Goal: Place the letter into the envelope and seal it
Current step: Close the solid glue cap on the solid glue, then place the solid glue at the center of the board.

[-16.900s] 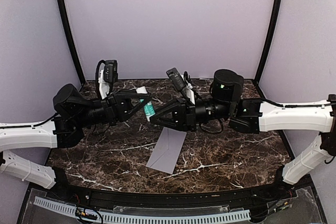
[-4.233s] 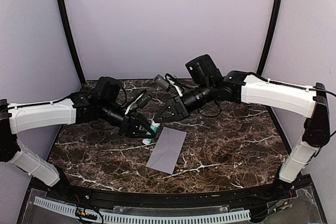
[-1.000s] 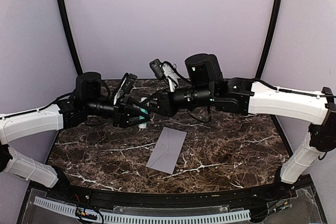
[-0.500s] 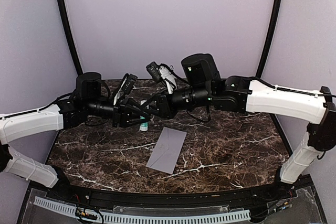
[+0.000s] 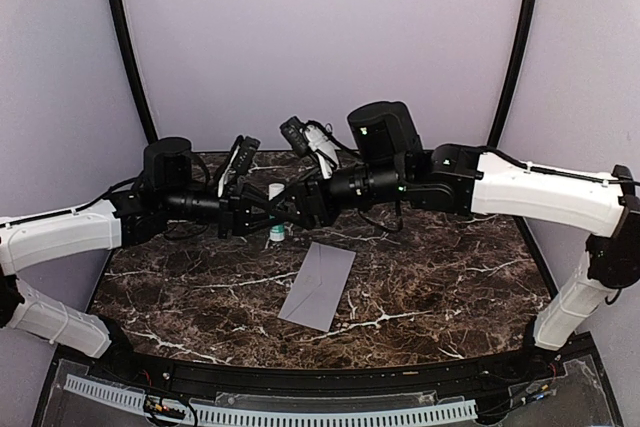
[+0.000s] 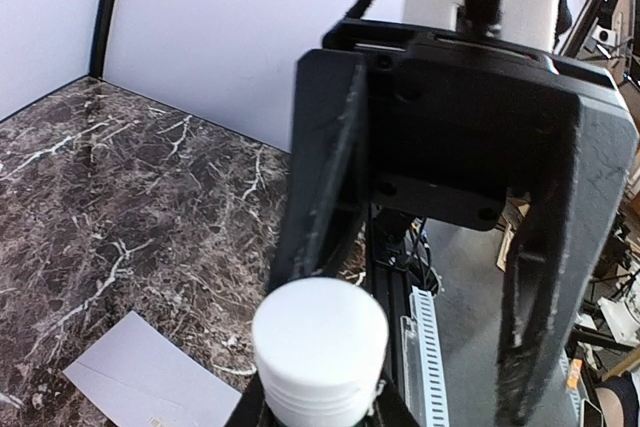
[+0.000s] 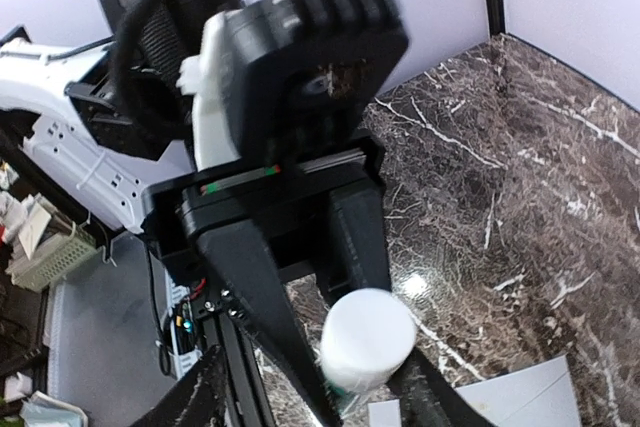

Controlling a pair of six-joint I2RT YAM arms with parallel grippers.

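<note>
Glue stick (image 6: pixel 320 335) sat clamped in your left gripper (image 5: pixel 264 215) beyond the envelope (image 5: pixel 320 285); your right gripper (image 5: pixel 290 211) stood released.

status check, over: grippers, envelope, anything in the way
Left gripper shut on tube, right gripper open around it. Envelope flat on table, clear of both; letter not in view. Nothing on the envelope.

1. The table (image 5: pixel 450 277) has a dark brown marble-patterned top with white veins.
2. One pale grey-lavender envelope (image 5: pixel 318 285) lies flat on it, near the middle, turned at a slant.
</note>
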